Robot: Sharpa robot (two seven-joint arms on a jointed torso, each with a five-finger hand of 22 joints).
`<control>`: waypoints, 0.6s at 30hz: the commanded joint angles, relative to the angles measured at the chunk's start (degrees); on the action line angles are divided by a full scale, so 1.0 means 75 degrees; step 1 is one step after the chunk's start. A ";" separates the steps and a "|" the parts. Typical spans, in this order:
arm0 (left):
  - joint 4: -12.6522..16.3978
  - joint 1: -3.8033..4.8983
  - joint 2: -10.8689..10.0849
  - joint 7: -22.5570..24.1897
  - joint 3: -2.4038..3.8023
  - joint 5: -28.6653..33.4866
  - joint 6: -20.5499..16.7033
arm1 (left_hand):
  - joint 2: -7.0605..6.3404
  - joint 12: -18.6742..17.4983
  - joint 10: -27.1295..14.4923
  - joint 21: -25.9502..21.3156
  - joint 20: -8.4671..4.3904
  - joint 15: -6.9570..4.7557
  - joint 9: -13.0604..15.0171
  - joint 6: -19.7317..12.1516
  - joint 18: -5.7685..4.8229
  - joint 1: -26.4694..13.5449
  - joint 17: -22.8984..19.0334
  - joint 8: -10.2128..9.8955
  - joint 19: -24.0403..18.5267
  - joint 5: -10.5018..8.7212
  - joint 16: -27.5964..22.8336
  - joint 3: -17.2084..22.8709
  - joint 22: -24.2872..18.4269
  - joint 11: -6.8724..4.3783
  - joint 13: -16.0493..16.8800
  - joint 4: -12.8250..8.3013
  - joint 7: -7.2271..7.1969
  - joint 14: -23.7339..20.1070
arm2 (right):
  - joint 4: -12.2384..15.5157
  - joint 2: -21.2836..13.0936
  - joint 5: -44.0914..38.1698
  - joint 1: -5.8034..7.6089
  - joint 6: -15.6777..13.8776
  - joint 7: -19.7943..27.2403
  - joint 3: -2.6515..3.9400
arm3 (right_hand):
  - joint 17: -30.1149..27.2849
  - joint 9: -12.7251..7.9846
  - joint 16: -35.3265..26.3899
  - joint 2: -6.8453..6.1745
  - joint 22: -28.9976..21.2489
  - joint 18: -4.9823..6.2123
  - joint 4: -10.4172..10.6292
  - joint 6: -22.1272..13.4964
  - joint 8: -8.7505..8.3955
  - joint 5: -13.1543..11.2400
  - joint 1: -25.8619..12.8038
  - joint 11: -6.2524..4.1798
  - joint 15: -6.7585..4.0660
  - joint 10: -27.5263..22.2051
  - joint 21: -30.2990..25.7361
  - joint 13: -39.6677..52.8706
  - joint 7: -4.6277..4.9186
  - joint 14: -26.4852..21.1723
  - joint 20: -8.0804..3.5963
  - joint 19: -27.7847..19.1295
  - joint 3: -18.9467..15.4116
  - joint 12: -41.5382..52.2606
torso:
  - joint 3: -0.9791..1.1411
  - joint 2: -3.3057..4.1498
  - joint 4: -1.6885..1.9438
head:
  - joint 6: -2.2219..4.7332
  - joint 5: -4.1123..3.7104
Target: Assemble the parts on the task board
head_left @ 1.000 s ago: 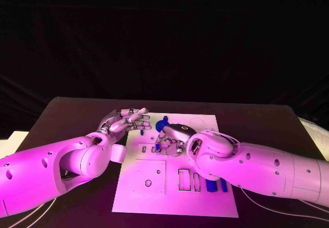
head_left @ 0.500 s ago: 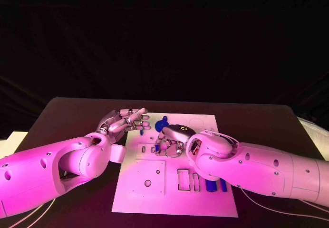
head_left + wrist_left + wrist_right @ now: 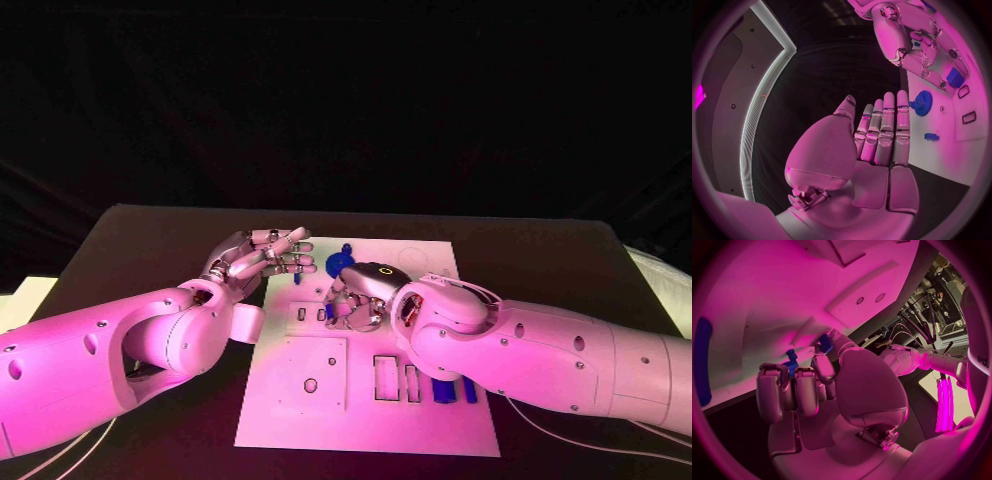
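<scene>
Task board [image 3: 378, 400] laid along middle of black table [image 3: 144, 240], long side running from near edge to far edge.

Left hand [image 3: 264, 256] held over board's left edge, near far-left corner; fingers [image 3: 887, 125] straight, set side by side, nothing held.

Right hand [image 3: 361, 295] held above board's far half; fingers [image 3: 786, 390] curled in around small blue part [image 3: 791, 367], part held clear of board surface.

Blue gear [image 3: 338, 265] seen on far part of board, between both hands. Small blue peg [image 3: 931, 136] lies beside gear. Blue bars [image 3: 456, 391] seated near right edge of board.
</scene>
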 commanded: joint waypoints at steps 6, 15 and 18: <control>0.0016 0.0004 0.0009 0.0046 0.0005 0.0014 0.0158 | 0.0036 -0.0016 0.0021 -0.0003 -0.0010 -0.0009 -0.0010 0.0027 0.0146 0.0060 0.0012 -0.0050 0.0054 -0.0037 -0.0025 -0.0014 -0.0005 0.0046 0.0001 -0.0050 0.0014 0.0054 | 0.0003 -0.0023 -0.0070 -0.0059 -0.0089 -0.0134 -0.0045 | 0.0939 -0.0017 -0.0059 -0.0157 0.0563 -0.0066 0.0114 -0.0162 -0.0033 -0.0008 -0.0133 0.0016 0.0080 -0.0168 -0.0076 -0.0177 0.0022 0.0554 0.0082 -0.0036 -0.0353 -0.0224 | 0.0000 0.0001 -0.0002 | 0.0008 0.0003; 0.0000 0.0004 0.0011 0.0037 0.0005 0.0014 0.0165 | 0.0036 -0.0016 0.0021 -0.0003 -0.0010 -0.0009 -0.0010 0.0027 0.0146 0.0060 0.0012 -0.0050 0.0054 -0.0037 -0.0025 -0.0014 -0.0005 0.0046 0.0001 -0.0050 0.0014 0.0054 | 0.0221 -0.0144 -0.0143 -0.0102 -0.1132 0.0033 -0.0042 | 0.0823 -0.0040 -0.0137 -0.0237 0.0423 -0.0034 0.0220 -0.0428 -0.0049 0.0058 -0.0059 0.0066 0.0120 -0.0427 -0.0152 -0.0521 0.0079 0.0523 0.0116 -0.0142 -0.0735 -0.0647 | 0.0008 0.0005 -0.0001 | 0.0009 0.0009; -0.0023 0.0004 0.0014 0.0007 0.0005 0.0014 0.0157 | 0.0050 -0.0032 0.0021 0.0010 -0.0017 -0.0019 -0.0010 0.0030 0.0149 0.0063 0.0041 -0.0062 0.0079 -0.0038 -0.0013 -0.0012 0.0000 0.0043 0.0000 -0.0057 0.0007 0.0098 | 0.0364 -0.0227 -0.0155 -0.0112 -0.1529 0.0208 -0.0037 | 0.0774 -0.0031 -0.0171 -0.0265 0.0369 -0.0022 0.0246 -0.0461 -0.0027 0.0090 0.0030 0.0074 0.0129 -0.0477 -0.0182 -0.0604 0.0085 0.0511 0.0127 -0.0182 -0.0868 -0.0735 | 0.0009 0.0000 -0.0006 | 0.0020 0.0011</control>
